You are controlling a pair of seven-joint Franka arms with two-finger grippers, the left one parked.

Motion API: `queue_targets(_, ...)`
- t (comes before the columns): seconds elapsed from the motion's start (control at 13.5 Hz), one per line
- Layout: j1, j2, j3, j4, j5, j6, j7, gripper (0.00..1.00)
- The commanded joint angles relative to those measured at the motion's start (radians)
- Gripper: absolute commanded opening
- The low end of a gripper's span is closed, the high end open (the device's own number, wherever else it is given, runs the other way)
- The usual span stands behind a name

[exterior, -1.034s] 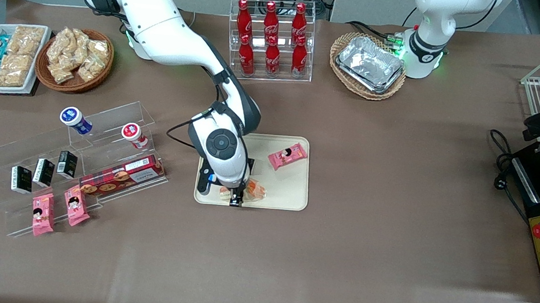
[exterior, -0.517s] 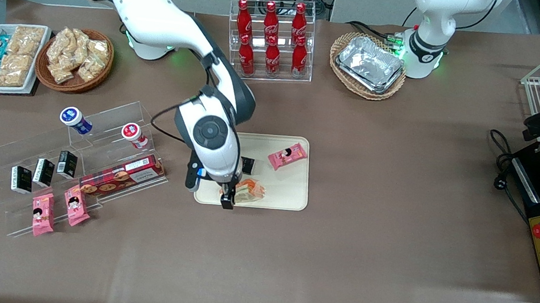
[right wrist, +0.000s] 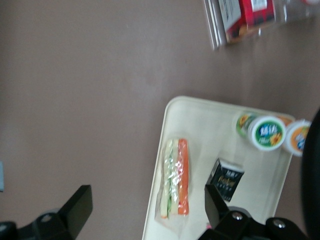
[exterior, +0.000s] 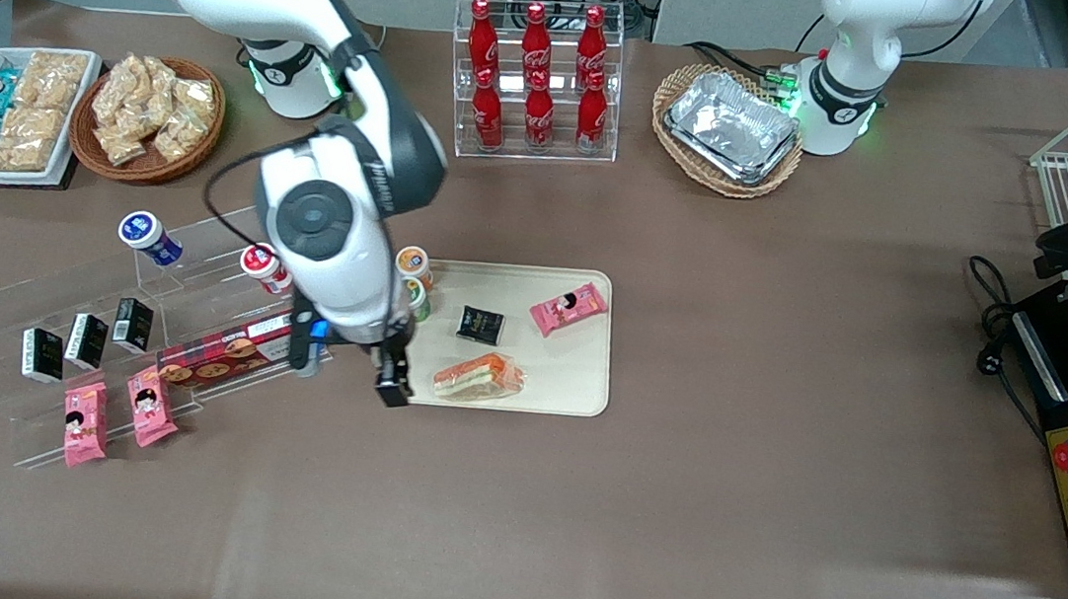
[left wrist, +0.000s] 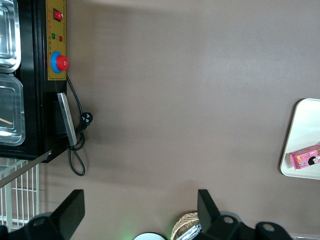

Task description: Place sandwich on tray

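— Seen at the lower middle of the front view: sandwich, wrapped in clear plastic, lying flat on the tray, close to the rim nearest the front camera.

— Appearance?

— Wedge on its side, layers showing as stripes in the wrist view: pale bread, green leaf, a broad orange-red band. Wrap crinkled and glossy, slightly loose at the ends. Long edge roughly parallel to the tray's near rim.

— And the tray?

— Cream-beige, rounded corners, low rim, resting on brown table covering at mid-frame. Shared with a small black carton just above the sandwich in the picture, a pink snack packet higher up, and two round-lidded cups at the corner toward the working arm's end. None touching the sandwich.

— Gripper?

— Gripper hanging above bare table just off the tray's short edge, toward the working arm's end, beside the sandwich but clear of it. From the wrist camera, fingers spread wide, nothing between them.

— Beyond that?

— Red biscuit box on a clear acrylic stand, farther toward the working arm's end. Cola bottles racked at the upper middle of the frame.
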Motion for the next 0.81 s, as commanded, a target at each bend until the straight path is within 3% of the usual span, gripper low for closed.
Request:
queue_targets(0.0,-0.119,-0.078,0.028,-0.023,0.003,-0.073,-0.215,1.0)
queue_targets(0.22,-0.346,-0.095,0.18,-0.02,0.036,-0.162,-0.555,1.0)
queue_targets(0.44,-0.421,-0.124,0.173,-0.019,0.036,-0.271,-1.034,1.0)
queue_targets(0.74,-0.564,-0.17,0.17,-0.023,0.03,-0.33,-1.44,1.0)
